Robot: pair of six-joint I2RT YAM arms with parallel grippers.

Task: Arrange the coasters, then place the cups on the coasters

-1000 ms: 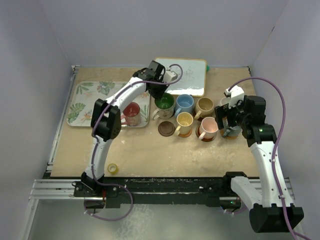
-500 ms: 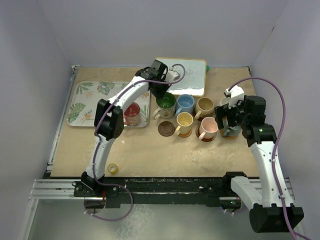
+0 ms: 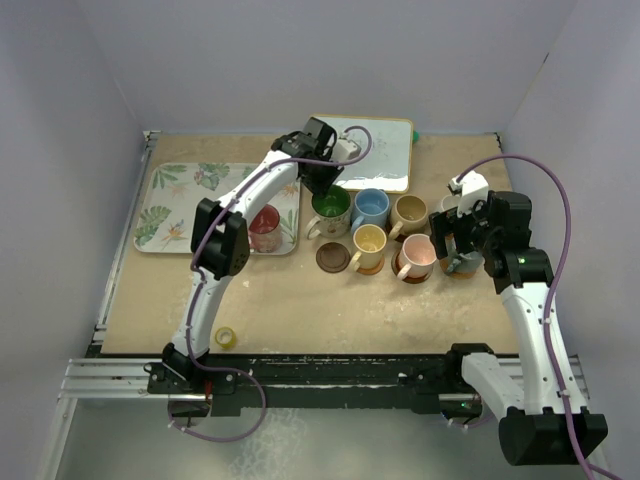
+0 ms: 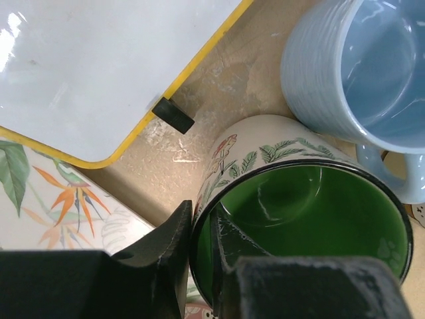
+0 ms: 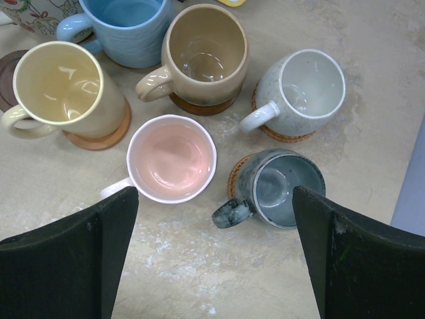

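left gripper (image 4: 199, 214): pinched onto the rim of the green-lined mug (image 4: 305, 212), one finger inside and one outside
green-lined mug spot: mid-table, just in front of the whiteboard (image 3: 385, 150) and right up against the light blue mug (image 4: 372, 66); can't tell if there's a coaster under it
right gripper (image 5: 212, 199): spread wide, holding nothing, hanging over the cluster of cups on the right
yellow mug (image 5: 58, 83): sitting on a smooth wooden coaster (image 5: 99, 137)
tan mug (image 5: 206, 50): on a brown coaster (image 5: 202, 106), next to the light blue one
white mug (image 5: 302, 90): on a woven rattan coaster (image 5: 285, 135)
grey mug (image 5: 279, 189): nearest the right gripper, rattan coaster (image 5: 236, 174) peeking out on its handle side
pink mug (image 5: 171, 158): between yellow and grey, handle towards the arm
dark coaster (image 3: 332, 257): bare, just left of the yellow mug
red mug (image 3: 264, 226): off by itself on the leaf tray (image 3: 175, 200)
tape roll (image 3: 226, 337): near the table's front edge, well away from everything
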